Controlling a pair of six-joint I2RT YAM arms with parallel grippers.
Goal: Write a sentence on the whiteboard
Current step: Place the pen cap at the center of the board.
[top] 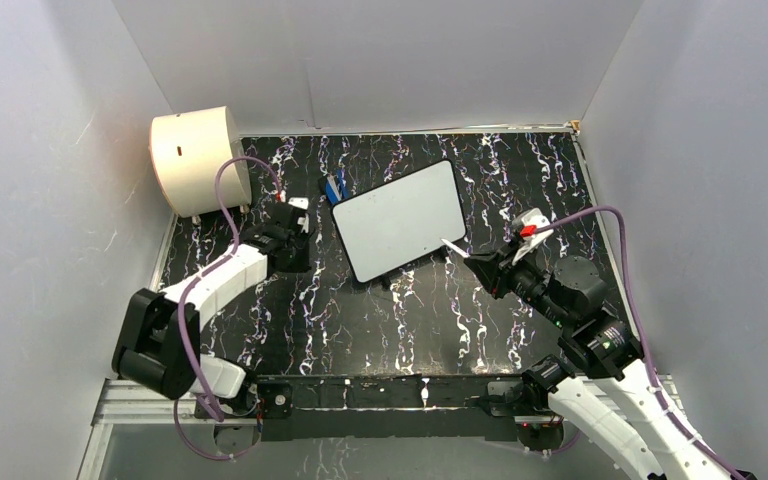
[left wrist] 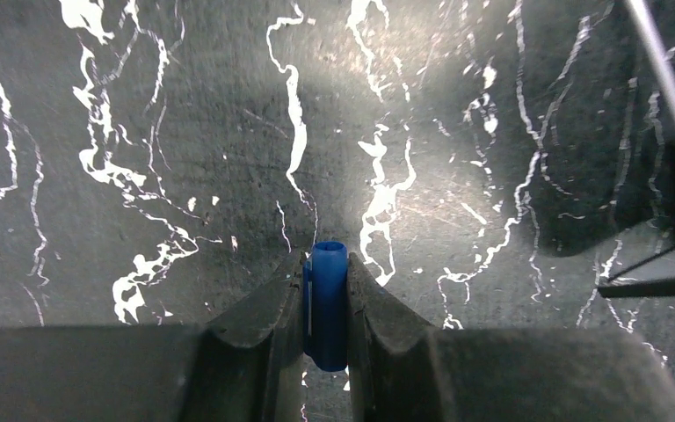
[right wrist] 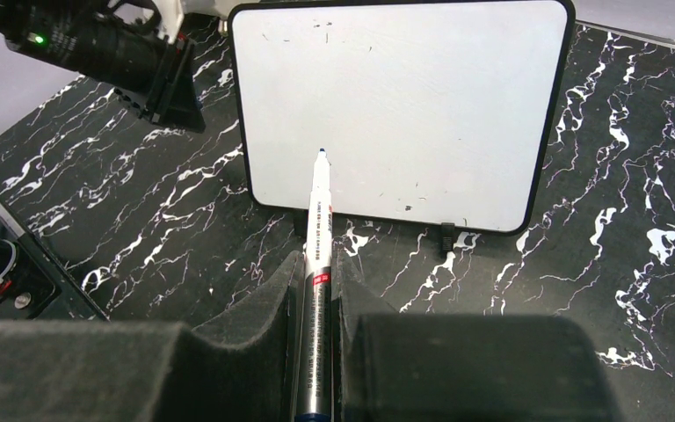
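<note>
Two grippers were clenched: the left gripper (left wrist: 325, 264) on a small blue plastic cap (left wrist: 325, 308), the right gripper (right wrist: 318, 264) on a slim white marker pen (right wrist: 321, 202) with a blue tip. Its tip pointed over the near edge of the flat white, black-rimmed whiteboard (right wrist: 404, 105), which sat askew midway across the black, white-veined counter (right wrist: 633, 176).

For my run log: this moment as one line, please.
left gripper: shut on blue cap | right gripper: shut on marker | whiteboard: no writing yet
</note>
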